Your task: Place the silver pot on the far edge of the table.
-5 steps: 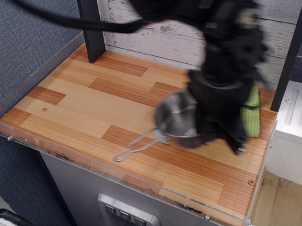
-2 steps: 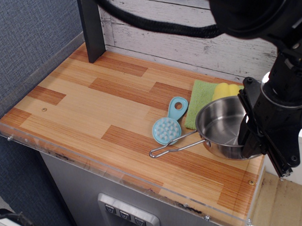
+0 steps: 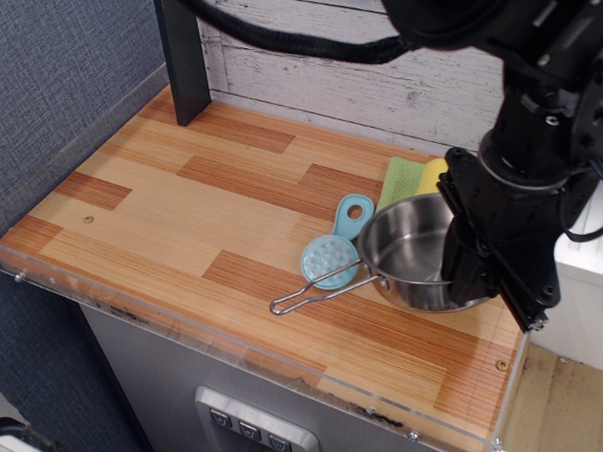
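The silver pot point(image 3: 408, 246) sits at the right of the wooden table point(image 3: 180, 201), its wire loop handle point(image 3: 314, 290) pointing left toward the near edge. It looks slightly raised and overlaps a blue brush and a green cloth. My black gripper point(image 3: 455, 264) comes down from the right and is closed on the pot's right rim. The arm body hides the fingertips and the pot's right side.
A blue scrub brush point(image 3: 337, 239) lies just left of the pot. A green cloth point(image 3: 399, 177) and a yellow object point(image 3: 432, 175) lie behind it. A black post point(image 3: 182, 51) stands at the far left. A clear acrylic rim point(image 3: 186, 326) borders the near edge.
The pot swung from the middle to the right edge with the arm, then shifted back left a little. It now partly covers the brush and cloth.
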`<state>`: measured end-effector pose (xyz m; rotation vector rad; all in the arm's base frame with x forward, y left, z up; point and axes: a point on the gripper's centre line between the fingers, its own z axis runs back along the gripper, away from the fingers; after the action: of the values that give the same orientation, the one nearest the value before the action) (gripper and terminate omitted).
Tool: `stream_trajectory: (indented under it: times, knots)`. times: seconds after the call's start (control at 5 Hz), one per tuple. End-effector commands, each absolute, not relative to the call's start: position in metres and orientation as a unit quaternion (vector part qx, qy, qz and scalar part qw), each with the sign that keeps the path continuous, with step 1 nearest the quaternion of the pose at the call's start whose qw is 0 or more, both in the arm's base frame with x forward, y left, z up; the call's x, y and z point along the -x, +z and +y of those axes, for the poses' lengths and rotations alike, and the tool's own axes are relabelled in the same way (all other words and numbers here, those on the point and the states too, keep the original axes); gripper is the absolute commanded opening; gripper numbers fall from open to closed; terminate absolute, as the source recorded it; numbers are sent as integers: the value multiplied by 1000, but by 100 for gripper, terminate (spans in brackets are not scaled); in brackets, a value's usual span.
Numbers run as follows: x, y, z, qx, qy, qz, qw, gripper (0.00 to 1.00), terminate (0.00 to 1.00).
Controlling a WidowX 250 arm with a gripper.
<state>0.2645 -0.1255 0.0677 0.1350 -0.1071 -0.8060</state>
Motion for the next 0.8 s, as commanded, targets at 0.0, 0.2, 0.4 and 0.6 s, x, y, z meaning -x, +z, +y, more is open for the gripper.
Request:
stream_trajectory:
  times: [0.0, 0.2, 0.4, 0.6]
  knots:
    - [-252, 61, -139, -40, -438, -25, 898, 0, 0]
    - [-245, 57, -146, -25, -449, -10, 893, 0, 0]
    - [-240, 59, -145, -26, -447, -8, 894, 0, 0]
    - [-238, 69, -135, -25, -426, -12, 904, 100, 0]
